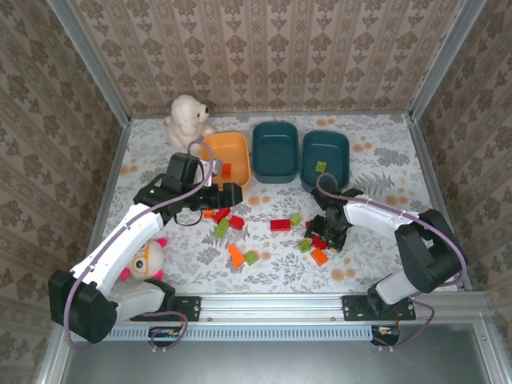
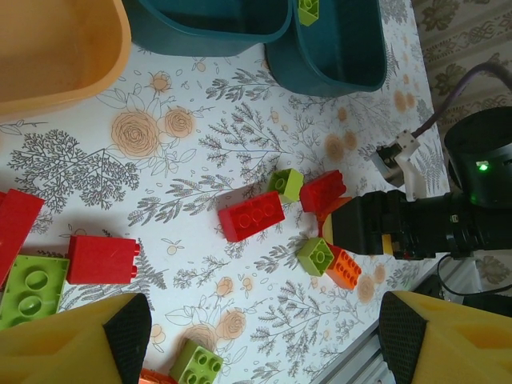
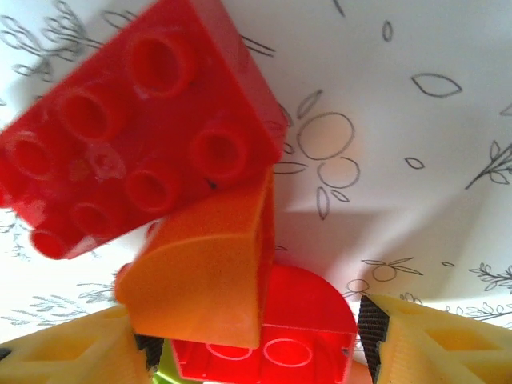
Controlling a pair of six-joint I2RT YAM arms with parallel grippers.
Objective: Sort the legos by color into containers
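Legos (image 1: 281, 225) of red, orange and light green plastic strewn across patterned table (image 1: 384, 160), near of three rounded plastic tubs (image 1: 275, 152). Right hand (image 3: 258, 344) spread, straddling rounded red brick (image 3: 308, 312); curved orange brick (image 3: 204, 276) leaning against it, between fingers. Left hand (image 2: 264, 340) spread too, further left, over other red bricks (image 2: 100, 260).

Top view high overhead facing down at table (image 1: 376, 152), left wrist low oblique, right wrist tight on shared legos (image 3: 144, 120)

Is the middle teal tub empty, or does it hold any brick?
Empty: from above, the middle teal tub has a bare dark floor, no brick inside.
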